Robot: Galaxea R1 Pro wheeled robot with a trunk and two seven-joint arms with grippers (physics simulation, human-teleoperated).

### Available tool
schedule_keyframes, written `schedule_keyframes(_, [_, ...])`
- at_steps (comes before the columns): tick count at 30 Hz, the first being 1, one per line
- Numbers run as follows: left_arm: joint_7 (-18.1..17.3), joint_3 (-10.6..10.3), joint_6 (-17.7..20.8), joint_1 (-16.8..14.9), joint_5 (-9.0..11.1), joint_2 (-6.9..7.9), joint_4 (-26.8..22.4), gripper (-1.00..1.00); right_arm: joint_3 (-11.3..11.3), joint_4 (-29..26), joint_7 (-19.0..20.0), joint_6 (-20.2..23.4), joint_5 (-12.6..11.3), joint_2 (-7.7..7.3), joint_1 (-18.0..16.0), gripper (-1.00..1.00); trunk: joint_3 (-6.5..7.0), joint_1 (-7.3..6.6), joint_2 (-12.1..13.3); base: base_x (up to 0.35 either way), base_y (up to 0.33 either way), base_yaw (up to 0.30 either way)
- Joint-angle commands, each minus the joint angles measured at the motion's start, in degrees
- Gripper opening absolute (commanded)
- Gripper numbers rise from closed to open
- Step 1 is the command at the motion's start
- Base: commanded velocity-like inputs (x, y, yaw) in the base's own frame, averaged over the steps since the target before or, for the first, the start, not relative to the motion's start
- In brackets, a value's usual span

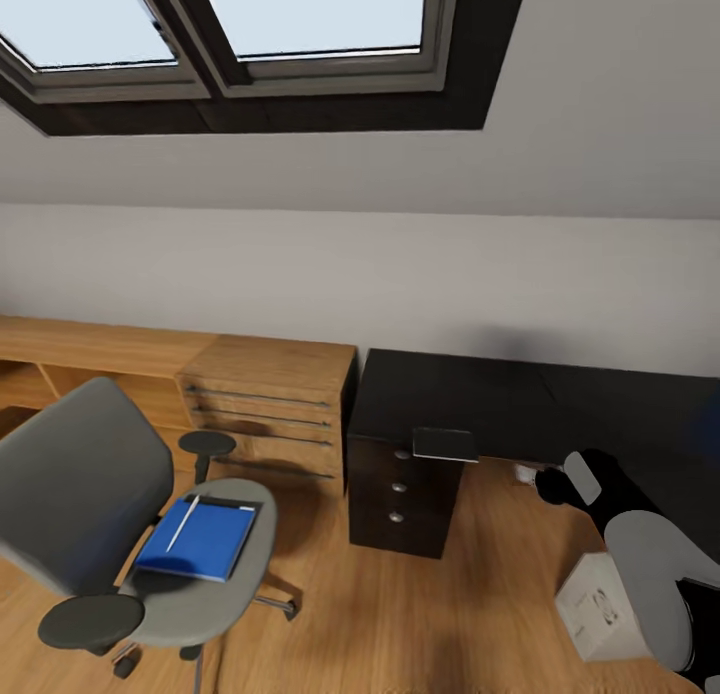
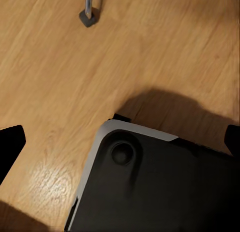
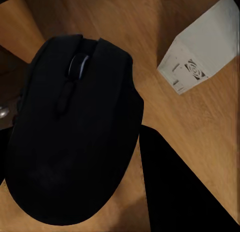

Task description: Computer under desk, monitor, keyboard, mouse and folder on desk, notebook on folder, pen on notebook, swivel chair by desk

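Observation:
The grey swivel chair (image 1: 90,494) stands on the floor at the lower left, apart from the desk. On its seat lies the blue folder (image 1: 200,540) with the pale pen (image 1: 183,522) across it. The black desk (image 1: 520,399) runs along the wall, and a greyish notebook (image 1: 443,442) rests on its front corner. The silver computer (image 1: 598,606) (image 3: 200,46) stands on the floor. My right gripper (image 1: 548,486) is low in front of the desk, shut on the black mouse (image 3: 75,137); one finger (image 3: 180,192) shows beside it. My left gripper (image 2: 120,142) hangs open above the floor.
The black drawer unit (image 1: 400,494) sits under the desk's left end. Low wooden shelving (image 1: 260,404) lines the wall behind the chair. My own base (image 2: 160,187) and a chair castor (image 2: 89,16) show over wooden floor (image 1: 400,614). A skylight (image 1: 230,34) is overhead.

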Motion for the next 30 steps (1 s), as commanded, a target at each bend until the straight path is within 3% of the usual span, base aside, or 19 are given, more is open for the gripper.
schedule_keyframes(1, [-0.45, 0.50, -0.01, 0.03, -0.12, -0.21, -0.15, 1.00, -0.06, -0.07, -0.64, 0.05, -0.79, 0.02, -0.05, -1.00, -0.12, 0.03, -0.10, -0.018, 0.000, -0.244])
schedule_keyframes(8, [-0.50, 0.34, -0.18, 0.03, -0.24, -2.17, -0.31, 1.00, -0.13, -0.09, -0.66, -0.03, -0.75, -0.20, -0.05, -1.00, -0.26, 0.03, -0.10, -0.005, 0.000, -0.247])
schedule_keyframes(17, [-0.65, -0.02, -0.31, 0.03, -0.29, -2.93, -3.96, 1.00, -0.13, -0.14, -0.59, -0.10, -0.77, -0.25, -0.05, -1.00, -0.44, 0.03, -0.10, 0.000, 0.000, -0.249])
schedule_keyframes(20, [-0.73, -1.67, -0.31, 0.03, -0.32, -3.86, -5.63, 1.00, -0.13, -0.14, -0.66, -0.12, -0.76, -0.25, -0.05, -1.00, -0.50, 0.03, -0.10, 0.000, 0.000, -0.249])
schedule_keyframes(21, [-0.74, -2.90, -0.31, 0.03, -0.32, -4.17, -6.40, 1.00, -0.13, -0.12, -0.68, -0.12, -0.75, -0.25, -0.05, -1.00, -0.52, 0.03, -0.10, 0.000, 0.000, -0.249])
schedule_keyframes(22, [-0.67, -5.63, -0.30, 0.03, -0.30, -4.55, -7.98, 1.00, -0.13, -0.10, -0.71, -0.13, -0.75, -0.19, -0.05, -1.00, -0.54, 0.03, -0.10, 0.000, 0.000, -0.249])
schedule_keyframes(24, [-0.55, -7.55, -0.24, 0.03, -0.29, -4.75, -9.80, 1.00, -0.13, -0.08, -0.72, -0.13, -0.76, -0.08, -0.05, -1.00, -0.58, 0.03, -0.10, 0.000, 0.000, -0.248])
schedule_keyframes(30, [-0.17, -8.91, 0.29, 0.03, -0.29, -5.04, -13.78, 1.00, -0.15, -0.08, -0.72, -0.13, -0.76, -0.14, -0.05, -1.00, -0.70, 0.03, -0.10, 0.000, 0.000, -0.246])
